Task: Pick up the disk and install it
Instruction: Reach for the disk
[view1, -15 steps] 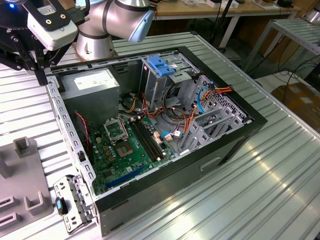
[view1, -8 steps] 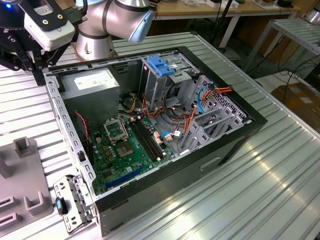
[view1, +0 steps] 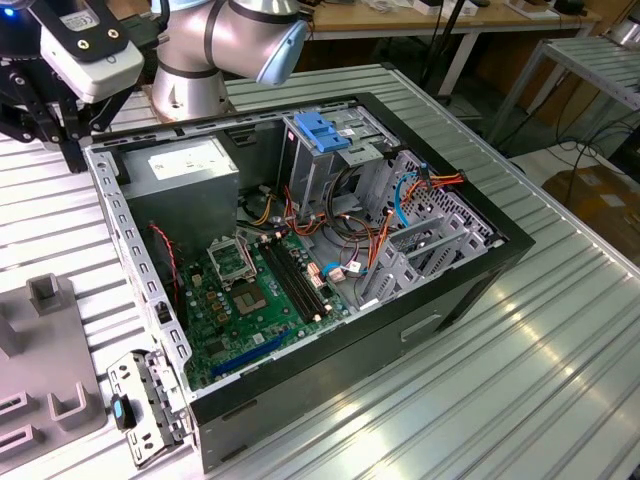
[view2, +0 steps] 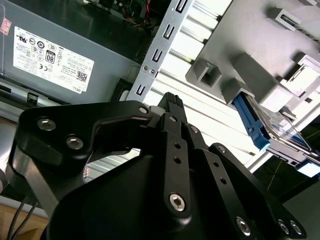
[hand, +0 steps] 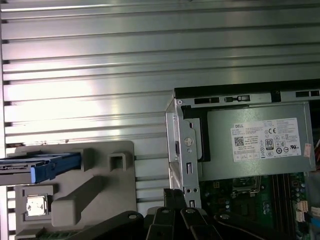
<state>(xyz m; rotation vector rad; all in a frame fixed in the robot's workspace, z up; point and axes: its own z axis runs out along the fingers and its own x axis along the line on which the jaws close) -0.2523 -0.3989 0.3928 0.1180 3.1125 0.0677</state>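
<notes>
Blue-railed flat dark disk in a matte grey moulded holder

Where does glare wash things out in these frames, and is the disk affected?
Exterior view: light streaks the table toward the exterior view's right; the computer case is evenly lit inside. First wrist view: a bright band glares across the table, but the disk in the grey holder is free of it. Second wrist view: the table ribs blow out white and the disk's top reflects light.

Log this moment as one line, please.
stage: pre-pick | gripper: over table beside computer case | disk: in gray holder, not gripped
</notes>
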